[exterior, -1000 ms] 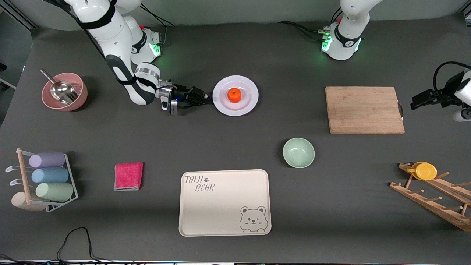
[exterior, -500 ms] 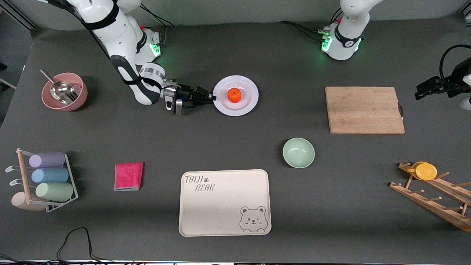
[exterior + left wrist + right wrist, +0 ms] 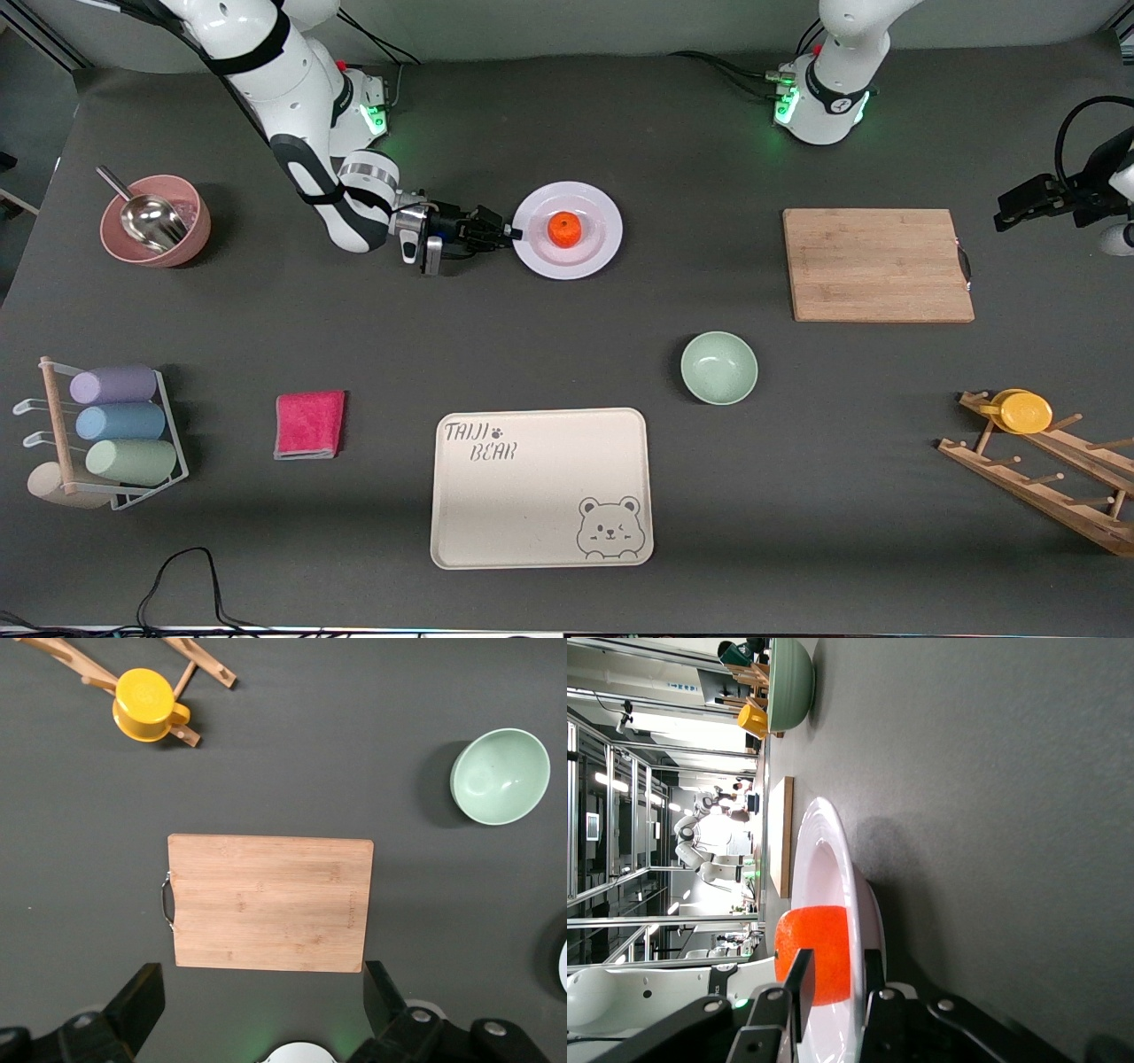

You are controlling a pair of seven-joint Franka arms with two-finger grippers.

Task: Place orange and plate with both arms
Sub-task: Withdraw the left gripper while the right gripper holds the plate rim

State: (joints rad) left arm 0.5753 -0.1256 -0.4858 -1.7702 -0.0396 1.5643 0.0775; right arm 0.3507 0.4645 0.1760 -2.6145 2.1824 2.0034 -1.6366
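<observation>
right gripper (image 3: 512, 233) at plate (image 3: 595, 257) rim, tray (image 3: 540, 523) – "TAIJI BEAR"

A robotics laboratory test bench is shown, dressed as a kitchen. Two white jointed robot arms with green-lit bases (image 3: 819, 97) are bolted to a table covered by a dark grey mat (image 3: 567, 354), and black cables (image 3: 177, 576) are trailed over its edge. Household props are set around a rectangular bamboo cutting board (image 3: 877, 264): a mint-green ceramic bowl (image 3: 718, 367) nearer the front camera, and a wooden peg rack (image 3: 1045, 470) carrying a yellow cup (image 3: 1023, 411). In the right wrist view, metal framing and strip lighting (image 3: 620, 771) are seen above the table, with a further white robot (image 3: 713, 850).
</observation>
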